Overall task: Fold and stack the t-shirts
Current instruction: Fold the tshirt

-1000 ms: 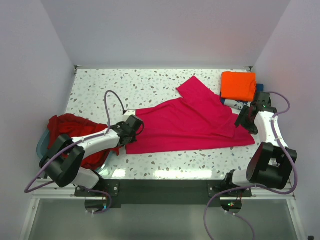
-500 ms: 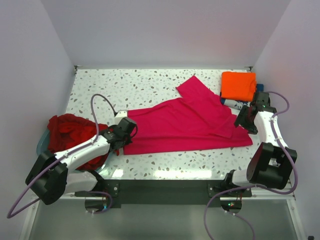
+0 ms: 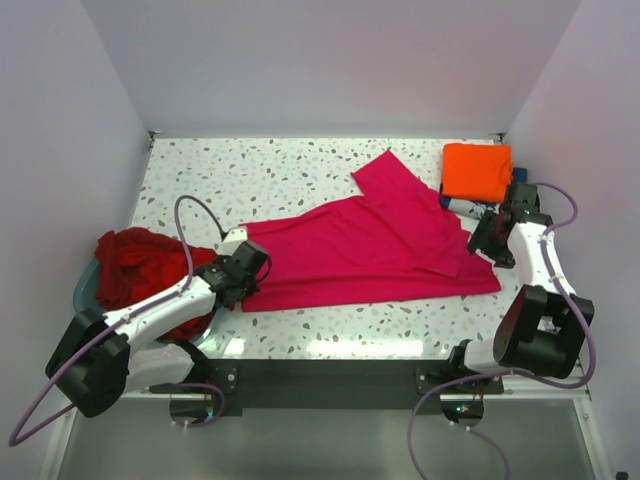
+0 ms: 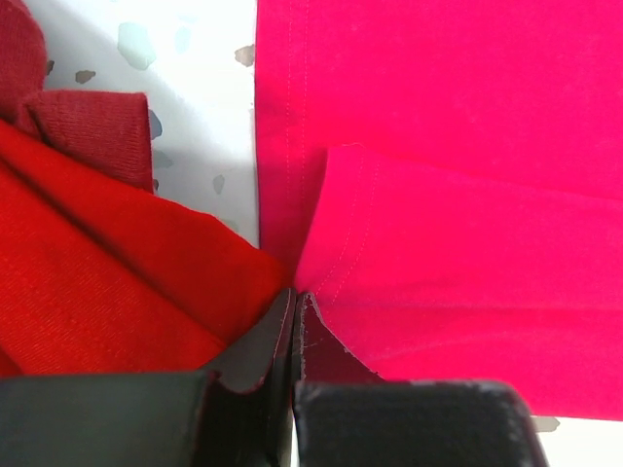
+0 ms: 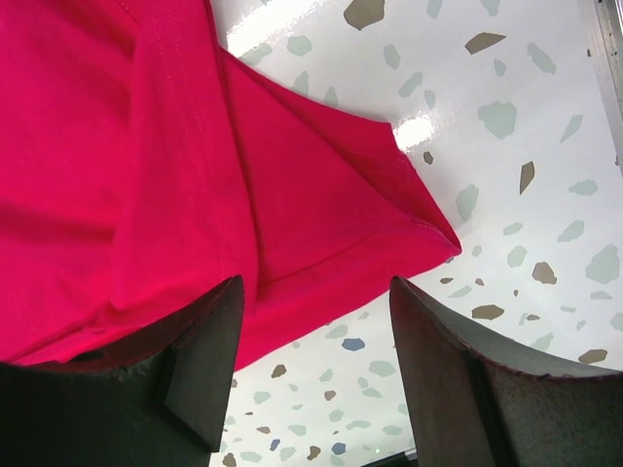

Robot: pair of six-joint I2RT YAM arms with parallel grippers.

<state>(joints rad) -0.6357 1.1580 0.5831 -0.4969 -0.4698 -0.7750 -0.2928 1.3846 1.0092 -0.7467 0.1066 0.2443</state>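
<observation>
The magenta-pink t-shirt (image 3: 380, 250) lies spread across the middle of the table. My left gripper (image 3: 246, 272) is shut on its left edge; in the left wrist view the gripper (image 4: 295, 297) has its jaws pressed together, with the pink hem (image 4: 331, 272) pinched at their tip. My right gripper (image 3: 487, 238) is open at the shirt's right end. In the right wrist view this gripper (image 5: 313, 292) hovers well above the table, with the pink sleeve corner (image 5: 389, 214) beyond its right finger. A folded orange t-shirt (image 3: 477, 170) lies at the back right on a navy one (image 3: 463, 205). Dark red t-shirts (image 3: 140, 265) are heaped at the left.
The dark red heap sits in a pale blue tub (image 3: 84, 290) at the left edge and also shows in the left wrist view (image 4: 97, 282), next to the shut jaws. White walls enclose the speckled table (image 3: 250, 170) on three sides.
My left gripper has moved toward the near left, drawing the pink shirt's left edge with it. The shirt has shifted slightly left. The right arm has barely moved.
</observation>
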